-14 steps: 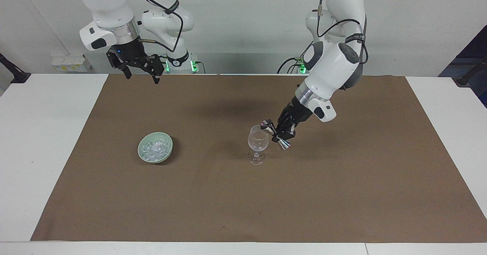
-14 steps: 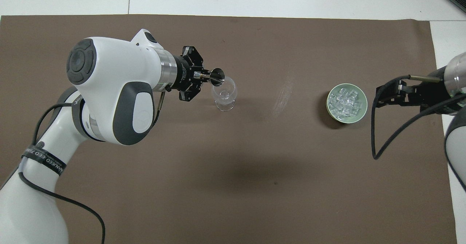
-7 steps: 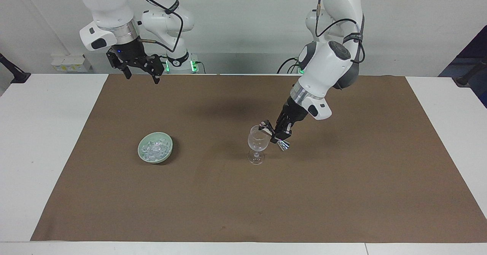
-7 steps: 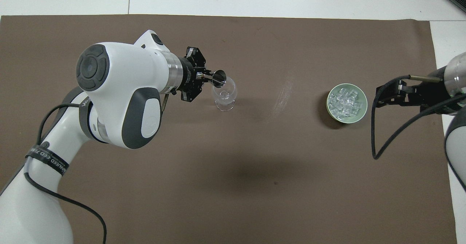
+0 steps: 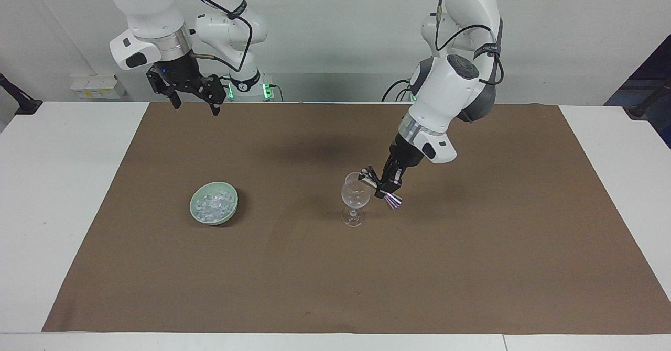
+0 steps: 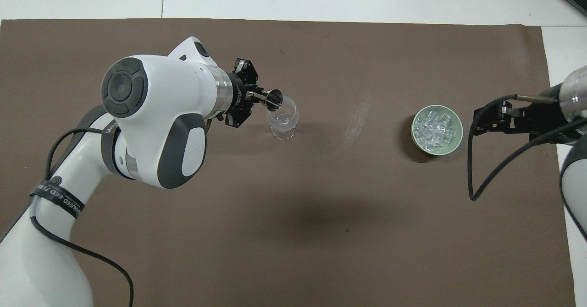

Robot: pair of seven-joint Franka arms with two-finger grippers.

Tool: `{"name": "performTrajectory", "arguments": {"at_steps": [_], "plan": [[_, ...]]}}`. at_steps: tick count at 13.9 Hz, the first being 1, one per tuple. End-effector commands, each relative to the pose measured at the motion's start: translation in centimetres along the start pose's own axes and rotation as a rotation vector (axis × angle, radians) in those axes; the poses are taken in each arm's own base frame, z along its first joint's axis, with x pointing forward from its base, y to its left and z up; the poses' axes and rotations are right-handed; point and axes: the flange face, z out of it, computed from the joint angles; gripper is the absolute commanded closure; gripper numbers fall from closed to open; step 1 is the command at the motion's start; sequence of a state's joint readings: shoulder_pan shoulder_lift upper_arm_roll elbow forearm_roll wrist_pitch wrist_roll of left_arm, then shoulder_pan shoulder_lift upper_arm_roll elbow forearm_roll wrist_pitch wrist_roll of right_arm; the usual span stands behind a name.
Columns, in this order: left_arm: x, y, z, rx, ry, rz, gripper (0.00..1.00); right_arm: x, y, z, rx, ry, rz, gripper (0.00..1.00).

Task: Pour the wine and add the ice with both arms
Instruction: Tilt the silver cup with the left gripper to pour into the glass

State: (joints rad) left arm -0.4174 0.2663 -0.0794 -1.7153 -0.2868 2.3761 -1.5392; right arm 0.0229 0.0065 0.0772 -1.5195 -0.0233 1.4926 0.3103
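Ice (image 5: 212, 205): lying as a heap of small clear chunks in the pale green bowl (image 5: 195, 208), which is sitting on the brown mat (image 5: 314, 277) toward the right arm's end of the worktop (image 5: 52, 209); nothing about it is differing from a second ago.
Wine glass (image 5: 355, 196): standing upright on the mat near the middle, well apart from the bowl and in the same spot as before.
Left claw (image 5: 386, 181): staying closed on the waist of a small metal measuring cup (image 5: 390, 199), a double-ended one, holding it tilted just beside the glass.
Measuring cup: one end is leaning at the rim of the glass (image 6: 283, 117) while the other end is pointing away and down; in the overhead view its open mouth (image 6: 274, 99) is overlapping the rim. Whether liquid is running out cannot be told.
Left arm: compared with a second ago, its elbow and forearm are sitting higher and closer over the glass, so the claw is coming down on the cup more steeply.
Right claw (image 5: 195, 98): hanging with its fingers spread wide, holding nothing, high over the mat near the bowl; this arm is waiting and is unchanged from the earlier frames.
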Motion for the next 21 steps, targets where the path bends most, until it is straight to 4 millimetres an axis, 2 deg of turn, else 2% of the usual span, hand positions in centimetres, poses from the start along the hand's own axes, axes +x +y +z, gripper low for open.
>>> {"name": "performTrajectory", "arguments": {"at_steps": [1,6,21], "plan": [[-1.1,-0.3,0.0,-0.018,0.025,0.021,1.0,0.0,0.4,-0.1,0.019,-0.006,-0.006,0.0],[-2.0,-0.5,0.1,-0.016,0.062,0.08,1.0,0.0,0.4,0.0,0.019,-0.008,-0.006,0.0],[-2.6,-0.7,0.3,-0.014,0.117,0.153,1.0,0.0,0.3,-0.1,0.019,-0.006,-0.008,0.0]]}}
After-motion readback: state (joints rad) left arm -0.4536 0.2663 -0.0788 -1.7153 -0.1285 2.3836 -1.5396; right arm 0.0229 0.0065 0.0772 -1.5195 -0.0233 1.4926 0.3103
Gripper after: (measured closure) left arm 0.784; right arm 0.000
